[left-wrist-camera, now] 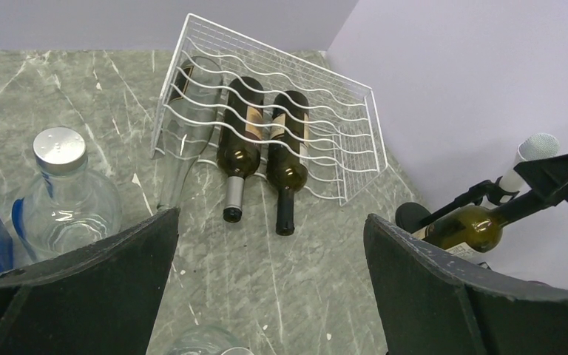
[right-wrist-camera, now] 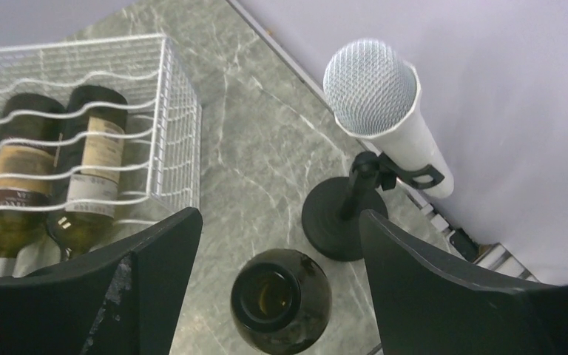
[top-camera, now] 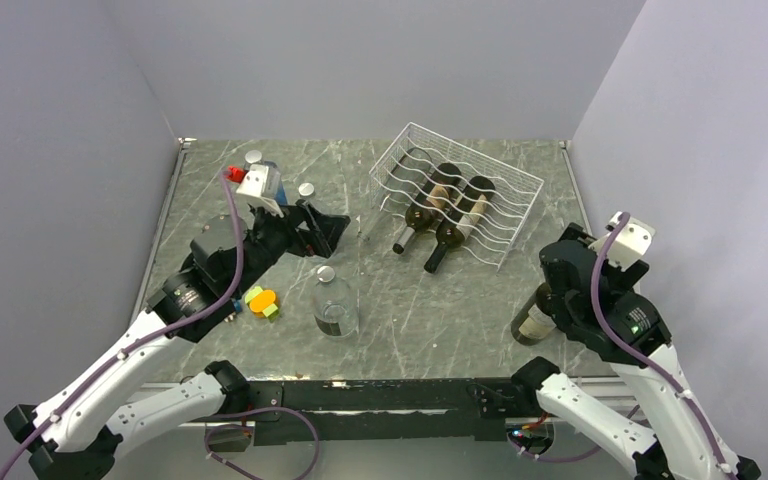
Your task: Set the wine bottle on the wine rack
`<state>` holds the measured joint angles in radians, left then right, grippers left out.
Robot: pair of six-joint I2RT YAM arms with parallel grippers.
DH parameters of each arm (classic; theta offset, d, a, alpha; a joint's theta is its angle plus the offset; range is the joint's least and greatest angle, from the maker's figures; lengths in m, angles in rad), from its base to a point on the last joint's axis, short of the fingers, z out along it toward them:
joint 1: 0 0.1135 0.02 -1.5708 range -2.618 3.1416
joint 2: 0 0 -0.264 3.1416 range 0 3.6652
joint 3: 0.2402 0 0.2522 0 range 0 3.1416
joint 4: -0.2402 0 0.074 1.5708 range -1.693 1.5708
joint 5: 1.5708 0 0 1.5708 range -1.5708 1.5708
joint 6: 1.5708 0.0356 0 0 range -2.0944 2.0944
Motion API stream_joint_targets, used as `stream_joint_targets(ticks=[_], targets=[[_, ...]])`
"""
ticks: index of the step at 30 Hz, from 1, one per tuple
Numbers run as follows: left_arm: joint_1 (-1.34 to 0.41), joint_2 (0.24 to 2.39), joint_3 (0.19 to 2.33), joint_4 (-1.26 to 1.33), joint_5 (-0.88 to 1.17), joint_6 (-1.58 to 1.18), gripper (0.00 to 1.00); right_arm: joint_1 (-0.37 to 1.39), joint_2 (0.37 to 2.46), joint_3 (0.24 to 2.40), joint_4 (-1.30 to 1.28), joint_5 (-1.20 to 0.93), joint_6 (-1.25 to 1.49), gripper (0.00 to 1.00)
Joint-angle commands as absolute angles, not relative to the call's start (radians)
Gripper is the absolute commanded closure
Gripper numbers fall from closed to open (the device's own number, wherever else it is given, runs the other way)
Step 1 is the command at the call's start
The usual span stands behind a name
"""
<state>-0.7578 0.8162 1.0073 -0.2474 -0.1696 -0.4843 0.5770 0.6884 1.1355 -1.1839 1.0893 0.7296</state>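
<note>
The right tool (right-wrist-camera: 277, 214) is spread wide. Its fingers (right-wrist-camera: 155, 259) flank the open mouth of the wine bottle (right-wrist-camera: 279, 297), with a gap on each side, so it grips nothing. The bottle is dark green and stands upright near the right front corner of the counter (top-camera: 400, 320), apart from the wine rack (top-camera: 457, 190). The left tool (left-wrist-camera: 272, 214) is equally wide open and empty, held over the counter's left half.

There is one white wire rack, and it holds three bottles lying side by side with necks pointing down the slope: two dark labelled bottles (left-wrist-camera: 240, 140) and one clear bottle (left-wrist-camera: 188, 126). One white microphone (right-wrist-camera: 384, 111) sits on a black round stand just beside the upright bottle. Three silver caps show from above. One tops a clear glass bottle (top-camera: 334, 305) mid-counter, and two sit at the far left. A small cluster of coloured blocks (top-camera: 261, 300) lies by the left arm.

The right arm hides most of the wine bottle from above — only its lower body and pale label show. The far-left vessels are partly covered by the left arm, and something blue among them cannot be identified.
</note>
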Motion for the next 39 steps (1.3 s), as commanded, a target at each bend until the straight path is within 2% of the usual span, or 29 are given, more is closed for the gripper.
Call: stream_joint_targets(ticks=[1, 9, 11, 12, 15, 16, 18, 20, 25, 31, 37, 39], targets=[[-0.759, 0.830, 1.015, -0.188, -0.156, -0.513, 0.01, 0.575, 0.670, 1.088, -1.232, 1.051, 0.781, 0.19], [-0.759, 0.838, 1.005, -0.183, -0.184, -0.521, 0.01, 0.575, 0.609, 1.016, -1.223, 0.990, 0.780, 0.32], [-0.759, 0.838, 1.000, -0.181, -0.220, -0.531, 0.01, 0.574, 0.601, 0.999, -1.211, 0.971, 0.763, 0.38], [-0.758, 0.835, 0.993, -0.182, -0.253, -0.548, 0.01, 0.575, 0.602, 0.994, -1.205, 0.966, 0.752, 0.44], [-0.759, 0.820, 0.966, -0.152, -0.321, -0.580, 0.01, 0.575, 0.614, 0.992, -1.212, 0.957, 0.755, 0.49], [-0.759, 0.816, 0.962, -0.146, -0.334, -0.590, 0.01, 0.575, 0.615, 0.994, -1.211, 0.955, 0.751, 0.53], [-0.759, 0.818, 0.968, -0.147, -0.351, -0.607, 0.01, 0.575, 0.618, 1.000, -1.198, 0.953, 0.729, 0.68], [-0.759, 0.837, 0.997, -0.176, -0.349, -0.610, 0.01, 0.575, 0.624, 1.014, -1.183, 0.952, 0.699, 0.98], [-0.759, 0.940, 1.103, -0.261, -0.234, -0.573, 0.01, 0.575, 0.660, 1.108, -1.128, 0.894, 0.588, 1.00], [-0.758, 0.966, 1.098, -0.129, -0.042, -0.495, 0.01, 0.576, 0.670, 1.229, -1.018, 0.762, 0.440, 1.00], [-0.782, 1.023, 1.171, -0.078, 0.258, -0.457, 0.01, 0.577, 0.648, 1.293, -0.941, 0.494, 0.353, 1.00], [-0.828, 1.043, 1.190, -0.068, 0.285, -0.420, 0.01, 0.576, 0.655, 1.315, -0.929, 0.402, 0.353, 1.00]])
